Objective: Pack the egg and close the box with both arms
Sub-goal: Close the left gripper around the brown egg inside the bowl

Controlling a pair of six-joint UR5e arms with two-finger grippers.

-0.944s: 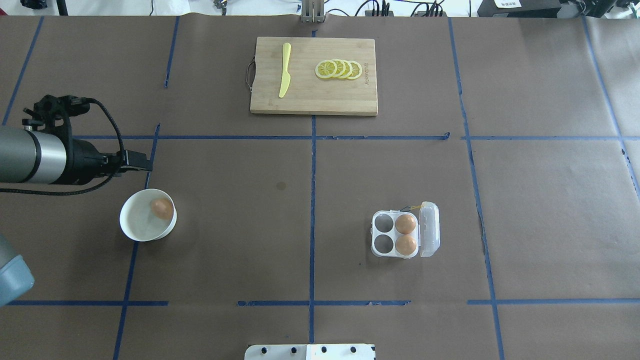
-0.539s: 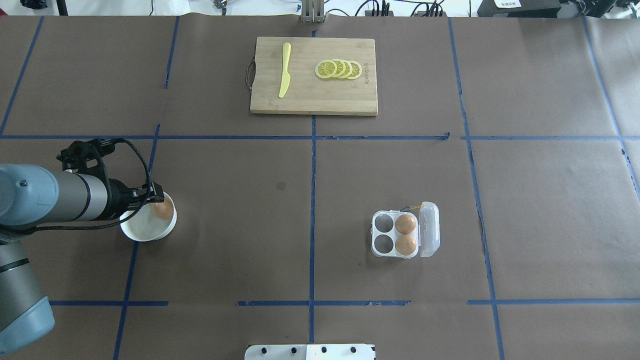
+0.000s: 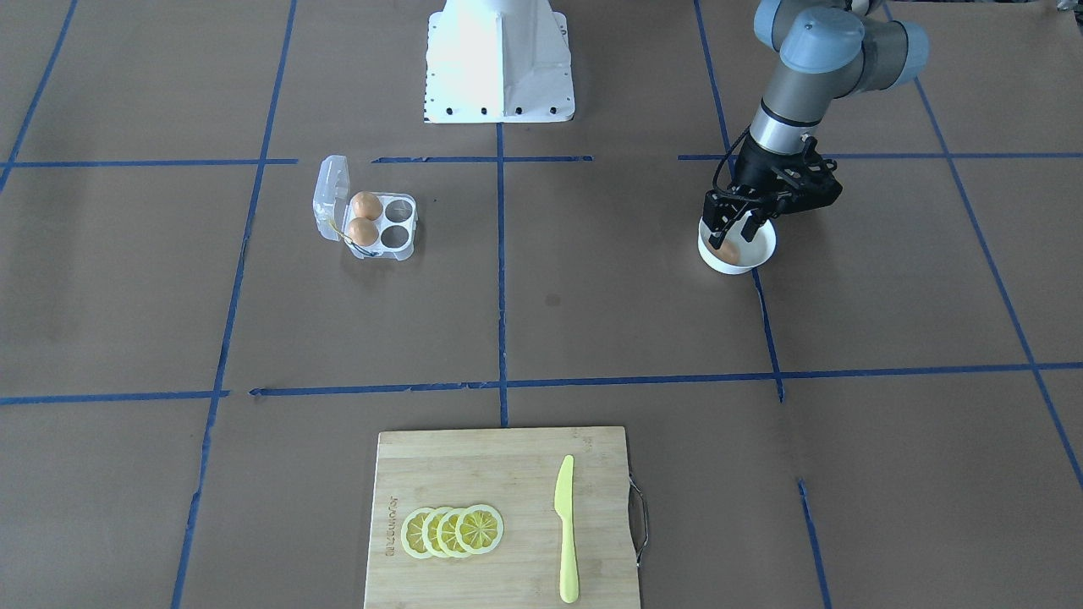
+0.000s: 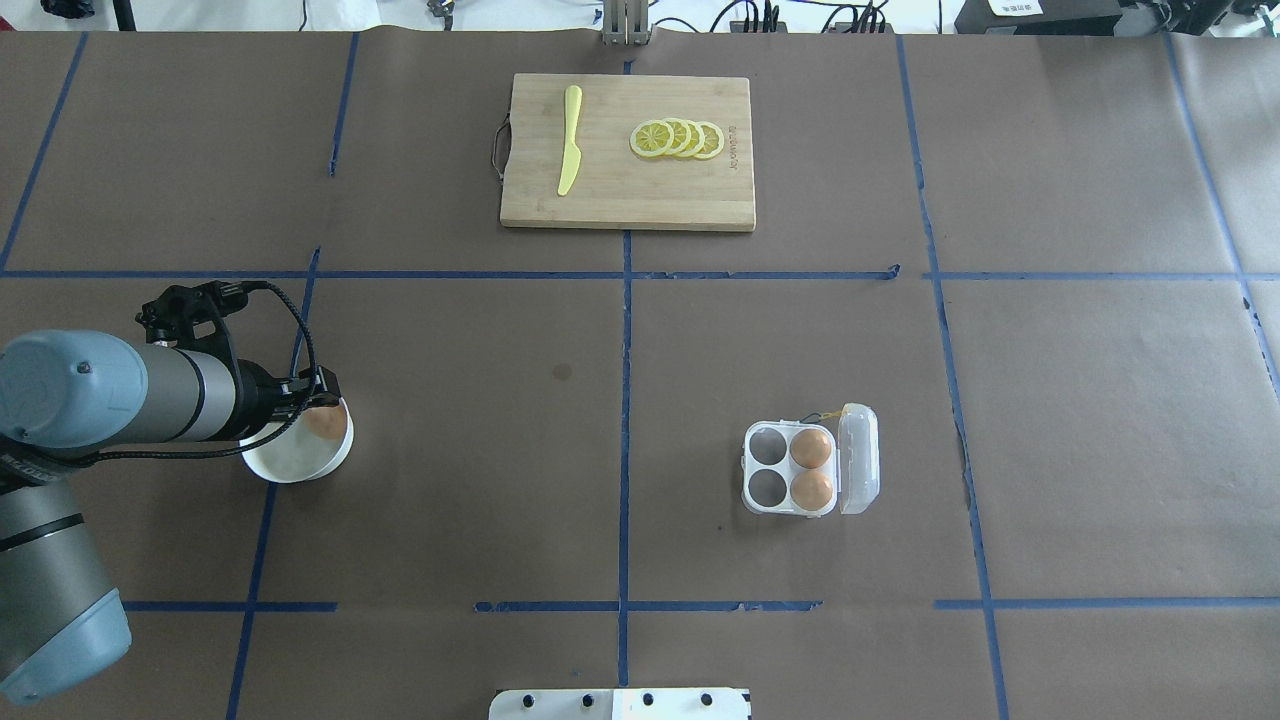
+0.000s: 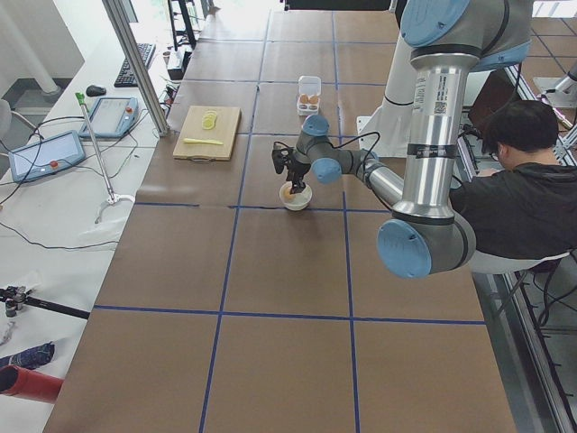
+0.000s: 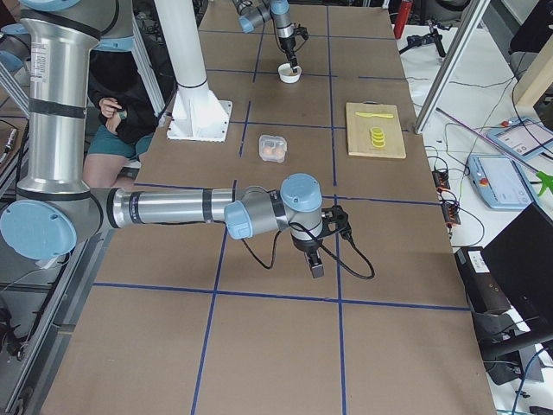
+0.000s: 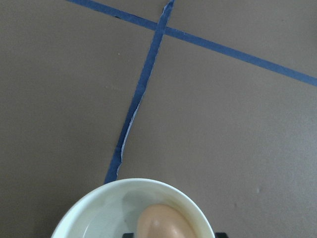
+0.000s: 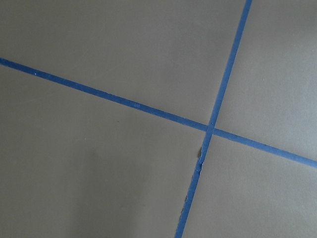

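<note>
An orange-brown egg (image 4: 326, 423) lies in a round white bowl (image 4: 290, 462) at the table's left; it also shows in the front view (image 3: 728, 252) and the left wrist view (image 7: 163, 224). My left gripper (image 3: 733, 230) is open and hangs just over the bowl, one finger on each side of the egg, not closed on it. The clear box (image 4: 768, 468) stands right of centre with its lid (image 4: 859, 458) folded open. Two eggs (image 4: 811, 448) fill its right cells; its two left cells are empty. My right gripper (image 6: 314, 264) shows only in the right side view, so I cannot tell its state.
A wooden cutting board (image 4: 700, 195) with a yellow knife (image 4: 569, 140) and lemon slices (image 4: 677, 138) lies at the far middle. The white pedestal base (image 3: 499, 59) is at the robot's edge. Blue tape lines cross the brown table cover.
My left arm has come down over the bowl, bringing the open gripper to just above the egg. The box and eggs have not moved.
</note>
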